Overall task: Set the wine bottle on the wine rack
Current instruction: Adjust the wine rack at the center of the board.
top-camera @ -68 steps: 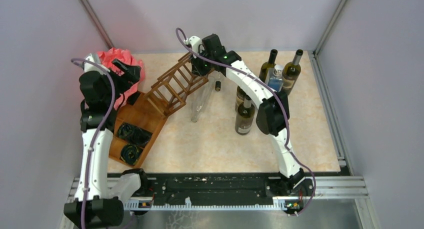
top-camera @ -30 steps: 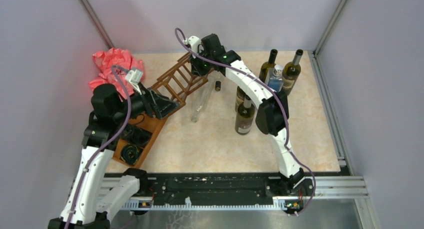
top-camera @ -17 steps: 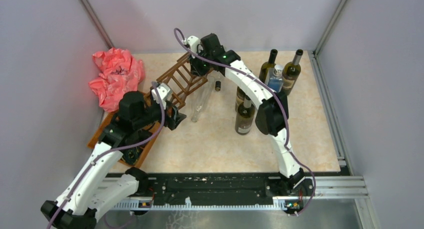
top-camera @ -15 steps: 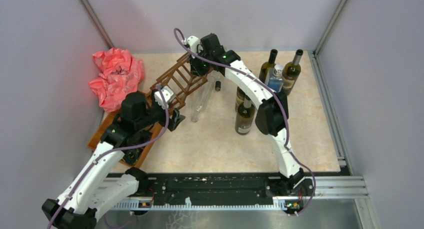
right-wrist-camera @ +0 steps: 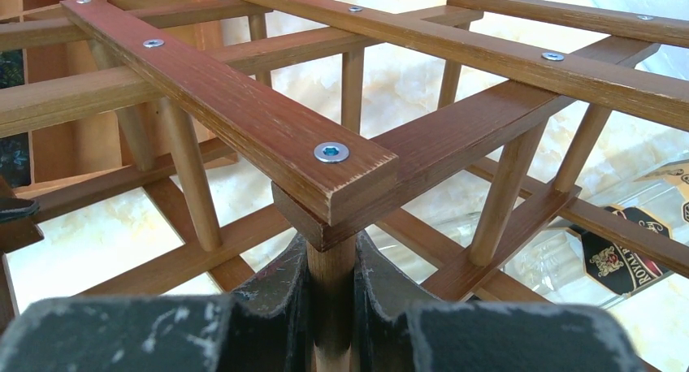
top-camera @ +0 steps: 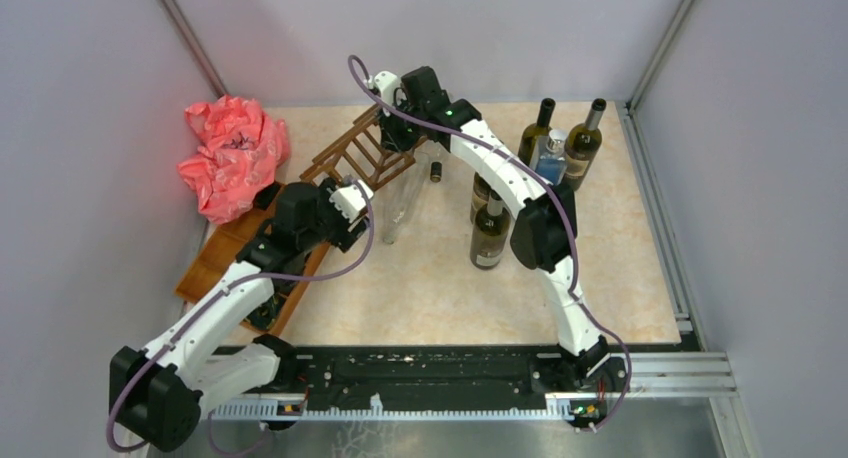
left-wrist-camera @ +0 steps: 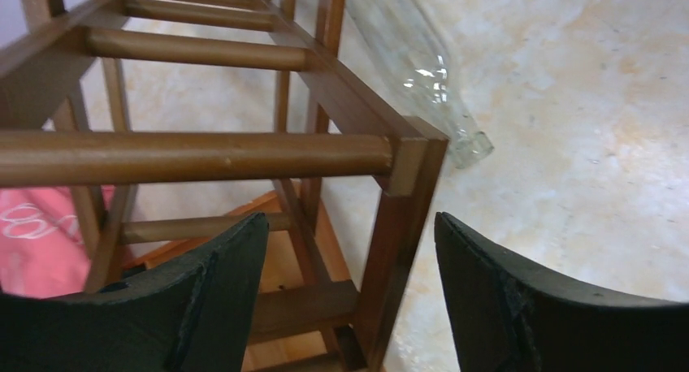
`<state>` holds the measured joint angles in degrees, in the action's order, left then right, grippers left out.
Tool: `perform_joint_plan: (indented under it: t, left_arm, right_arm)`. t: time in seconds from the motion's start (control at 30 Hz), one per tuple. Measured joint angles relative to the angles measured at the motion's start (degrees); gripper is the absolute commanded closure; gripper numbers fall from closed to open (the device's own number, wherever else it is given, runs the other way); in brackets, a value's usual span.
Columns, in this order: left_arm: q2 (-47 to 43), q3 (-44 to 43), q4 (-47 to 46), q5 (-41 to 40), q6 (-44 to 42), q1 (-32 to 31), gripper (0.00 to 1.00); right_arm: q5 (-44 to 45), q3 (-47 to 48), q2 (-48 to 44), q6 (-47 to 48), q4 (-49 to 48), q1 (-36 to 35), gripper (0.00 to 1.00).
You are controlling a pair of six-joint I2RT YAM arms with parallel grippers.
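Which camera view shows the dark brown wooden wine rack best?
The top external view: only there the dark brown wooden wine rack shows nearly whole. The right wrist view shows slats close, with the right gripper shut on one post. The left wrist view shows one corner inside the open left gripper.

Matt, faintly scuffed wooden wine rack [right-wrist-camera: 244, 104]

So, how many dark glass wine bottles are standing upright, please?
4 dark bottles: two at the back right, one mid-table, one partly hidden behind the right arm; more may be hidden.
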<state>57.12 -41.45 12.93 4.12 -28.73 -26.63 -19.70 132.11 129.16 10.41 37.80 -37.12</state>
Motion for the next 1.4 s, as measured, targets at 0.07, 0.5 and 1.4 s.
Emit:
perform_joint_plan:
  t: [0.07,0.5,1.4]
  left_arm:
    - [0.85,0.07,-1.62,-0.98,-0.70,0.00,0.34]
    - [6.10,0.26,-4.46,-1.88,-2.12,-0.39,0.96]
    - [14.40,-4.83,-16.33,13.29,5.20,12.57,1.00]
  right_arm:
    - [-0.04,0.00,0.00,-0.02,-0.02,0.00,1.00]
    - [0.11,0.04,0.28,-1.14,-0.79,0.02,1.00]
    - [-8.07,4.13,-6.49,2.73,0.63,0.20,0.06]
